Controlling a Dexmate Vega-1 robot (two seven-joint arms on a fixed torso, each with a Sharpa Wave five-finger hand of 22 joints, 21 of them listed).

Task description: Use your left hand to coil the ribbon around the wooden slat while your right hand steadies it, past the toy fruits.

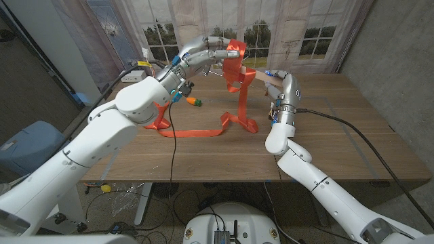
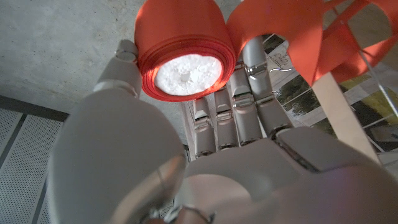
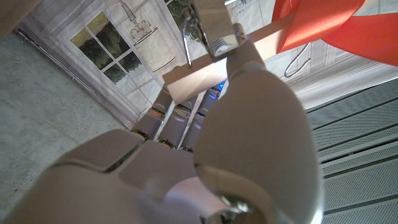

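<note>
My left hand (image 1: 201,55) is raised over the far middle of the table and grips an orange ribbon spool (image 1: 234,48) between thumb and fingers; the spool (image 2: 186,57) shows its white core just past the left hand (image 2: 205,155). Ribbon (image 1: 234,76) loops around the wooden slat (image 1: 261,77), hangs down to the table and trails left in a long strip (image 1: 193,133). My right hand (image 1: 285,87) holds the slat's right end in the air; the right hand (image 3: 205,149) has its fingers wrapped on the slat (image 3: 202,79). A small orange-and-green toy fruit (image 1: 195,102) lies under my left arm.
The wooden table (image 1: 339,142) has bare surface on its right and front. A curtain printed with windows (image 1: 305,34) hangs right behind the far edge. A blue seat (image 1: 24,146) stands off the table's left side.
</note>
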